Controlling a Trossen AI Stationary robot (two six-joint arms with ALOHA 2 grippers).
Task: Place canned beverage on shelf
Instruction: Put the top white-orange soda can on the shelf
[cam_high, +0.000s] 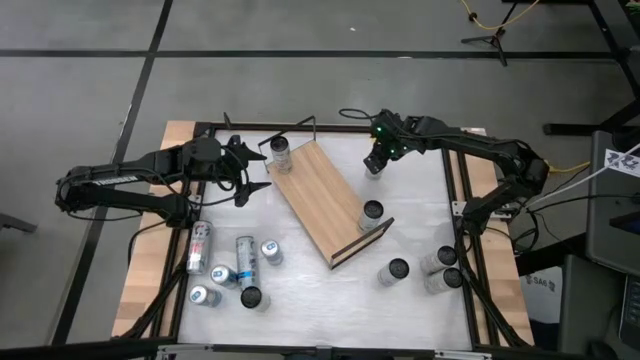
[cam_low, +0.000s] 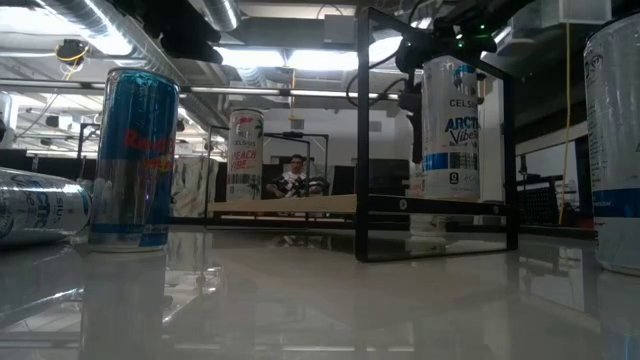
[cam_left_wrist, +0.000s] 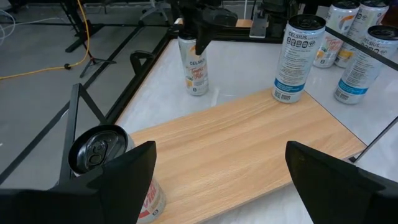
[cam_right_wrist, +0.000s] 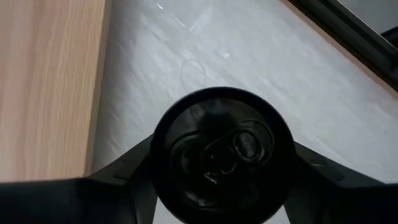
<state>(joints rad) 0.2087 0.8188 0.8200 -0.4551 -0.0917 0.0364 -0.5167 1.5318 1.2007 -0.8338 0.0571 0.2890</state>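
On the shelf (cam_high: 325, 198), a can (cam_low: 451, 125) reads "CELSIUS Arctic Vibe". Right gripper (cam_high: 375, 163) clasps another can (cam_right_wrist: 222, 163) just beside it; left gripper (cam_high: 254, 171) hangs open.

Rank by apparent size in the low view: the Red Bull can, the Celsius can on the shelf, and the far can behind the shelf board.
1. Red Bull can, clearly largest, and it stands nearer the camera.
2. Celsius can.
3. Far can, clearly smallest.

A lab is showing here: ceiling ducts (cam_low: 120, 40) and strip lights (cam_low: 270, 58) are running overhead, cables (cam_high: 500, 18) are trailing over concrete floor (cam_high: 80, 90).
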